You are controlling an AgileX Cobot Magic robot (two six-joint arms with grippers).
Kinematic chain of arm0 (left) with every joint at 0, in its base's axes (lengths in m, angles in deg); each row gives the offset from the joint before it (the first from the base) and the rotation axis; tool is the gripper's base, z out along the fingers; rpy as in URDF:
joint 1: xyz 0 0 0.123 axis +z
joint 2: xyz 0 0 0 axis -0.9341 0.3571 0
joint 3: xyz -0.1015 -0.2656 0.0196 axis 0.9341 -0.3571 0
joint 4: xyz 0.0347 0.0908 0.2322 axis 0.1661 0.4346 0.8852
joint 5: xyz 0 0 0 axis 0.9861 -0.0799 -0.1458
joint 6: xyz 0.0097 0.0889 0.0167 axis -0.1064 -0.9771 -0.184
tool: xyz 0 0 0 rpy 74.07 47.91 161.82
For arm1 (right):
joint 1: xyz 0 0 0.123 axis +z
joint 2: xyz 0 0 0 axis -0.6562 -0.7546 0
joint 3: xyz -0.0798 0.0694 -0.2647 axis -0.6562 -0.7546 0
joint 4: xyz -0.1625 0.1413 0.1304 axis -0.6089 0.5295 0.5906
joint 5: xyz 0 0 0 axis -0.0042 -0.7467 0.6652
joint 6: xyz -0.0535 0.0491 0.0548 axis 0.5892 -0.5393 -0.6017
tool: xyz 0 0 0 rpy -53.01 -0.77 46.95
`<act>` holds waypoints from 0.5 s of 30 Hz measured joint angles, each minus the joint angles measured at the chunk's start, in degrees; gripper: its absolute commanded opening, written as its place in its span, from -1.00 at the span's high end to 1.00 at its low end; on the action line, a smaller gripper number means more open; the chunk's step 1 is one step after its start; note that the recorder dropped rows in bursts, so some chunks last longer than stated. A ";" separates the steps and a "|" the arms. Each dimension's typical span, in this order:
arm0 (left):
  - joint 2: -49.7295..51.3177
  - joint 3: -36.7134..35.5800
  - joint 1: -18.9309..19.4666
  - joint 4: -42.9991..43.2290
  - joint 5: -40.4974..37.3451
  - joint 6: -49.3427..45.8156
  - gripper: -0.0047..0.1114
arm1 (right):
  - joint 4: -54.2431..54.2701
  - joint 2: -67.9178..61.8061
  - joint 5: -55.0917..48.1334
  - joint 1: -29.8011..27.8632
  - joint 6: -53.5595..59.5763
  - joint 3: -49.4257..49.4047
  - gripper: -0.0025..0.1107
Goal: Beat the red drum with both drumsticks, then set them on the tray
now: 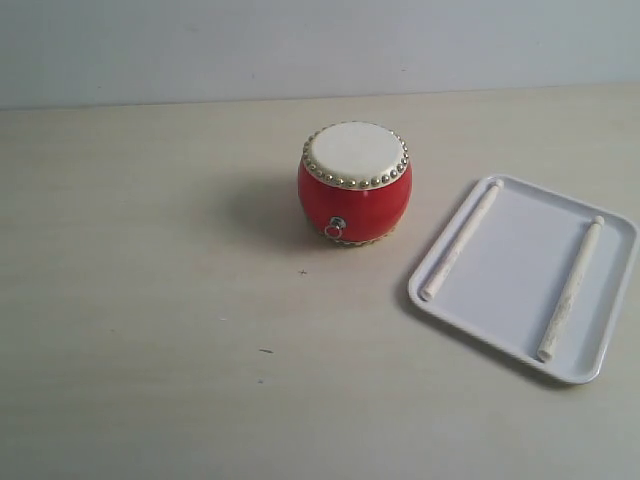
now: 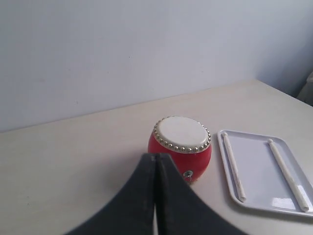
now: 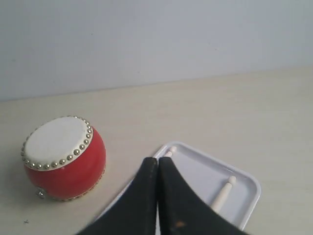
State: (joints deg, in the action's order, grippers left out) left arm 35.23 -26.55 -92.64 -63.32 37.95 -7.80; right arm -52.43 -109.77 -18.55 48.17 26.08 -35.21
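The red drum (image 1: 354,182) stands upright on the table, cream skin up, its metal ring facing the camera. Right of it lies the white tray (image 1: 517,279) with both drumsticks in it: one (image 1: 461,240) along its left side, the other (image 1: 571,289) near its right side, roughly parallel. Neither gripper shows in the exterior view. In the left wrist view my left gripper (image 2: 156,157) is shut and empty, just in front of the drum (image 2: 182,147). In the right wrist view my right gripper (image 3: 157,160) is shut and empty over the tray (image 3: 243,182), hiding most of one drumstick (image 3: 169,152).
The pale tabletop (image 1: 150,300) runs back to a plain light wall (image 1: 300,40). A few small dark specks (image 1: 265,351) mark the table in front of the drum.
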 measured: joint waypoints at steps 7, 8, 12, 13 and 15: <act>-0.03 0.00 0.00 -0.17 0.00 0.00 0.92 | 0.00 2.16 0.00 0.00 0.00 0.00 0.96; -0.03 0.00 0.00 -0.17 0.00 0.00 0.92 | 0.00 2.25 0.00 0.00 0.00 0.00 0.96; -0.03 0.00 0.00 -0.17 0.00 0.00 0.92 | 0.00 2.25 0.00 0.00 0.00 0.00 0.96; -0.03 0.00 0.00 -0.17 0.00 0.00 0.92 | 0.00 2.25 0.00 0.00 0.00 0.00 0.96; -0.13 0.00 0.00 -0.17 0.12 0.00 0.92 | 0.00 2.25 0.00 0.00 0.00 0.00 0.96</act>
State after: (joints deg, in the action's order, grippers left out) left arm 35.10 -26.55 -92.64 -63.49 38.07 -7.80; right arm -52.43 -107.52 -18.55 48.17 26.08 -35.21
